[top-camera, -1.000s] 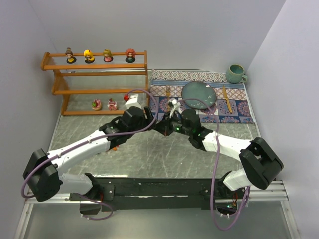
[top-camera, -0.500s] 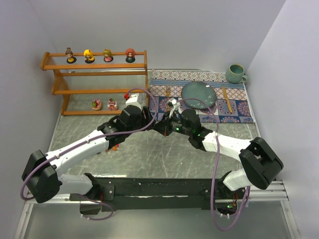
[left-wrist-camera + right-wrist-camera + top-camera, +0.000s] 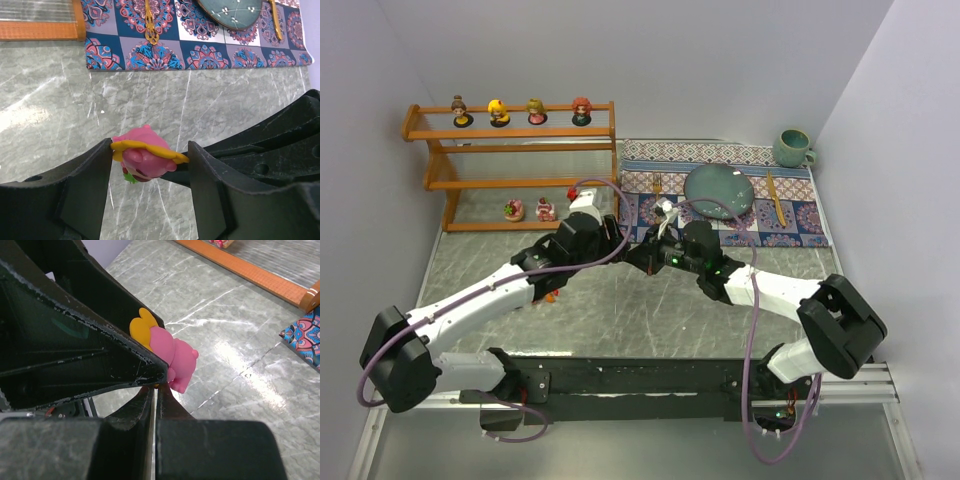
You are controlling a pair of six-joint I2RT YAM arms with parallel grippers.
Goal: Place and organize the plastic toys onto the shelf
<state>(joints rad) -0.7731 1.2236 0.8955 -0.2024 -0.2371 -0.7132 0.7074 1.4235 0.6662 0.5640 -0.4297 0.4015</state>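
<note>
A pink round toy with a yellow ring (image 3: 145, 157) sits between my left gripper's (image 3: 150, 165) two fingers, above the marble table; the ring touches both. My right gripper (image 3: 156, 385) is shut, and its tips pinch the toy (image 3: 175, 355) at its yellow edge from the other side. In the top view both grippers, left (image 3: 618, 244) and right (image 3: 640, 252), meet at the table's middle and hide the toy. The shelf (image 3: 520, 183) stands at the back left, with several dolls (image 3: 499, 112) on its top tier and two pink toys (image 3: 514, 210) on its bottom tier.
A small orange toy (image 3: 552, 295) lies on the table beside the left forearm. A patterned placemat (image 3: 790, 225) at the back right carries a teal plate (image 3: 719, 190) and gold cutlery. A teal mug (image 3: 792, 147) stands behind it. The shelf's bottom rail (image 3: 40, 30) shows in the left wrist view.
The left arm's elbow and forearm have shifted slightly left. The two grippers stay together at the same spot.
</note>
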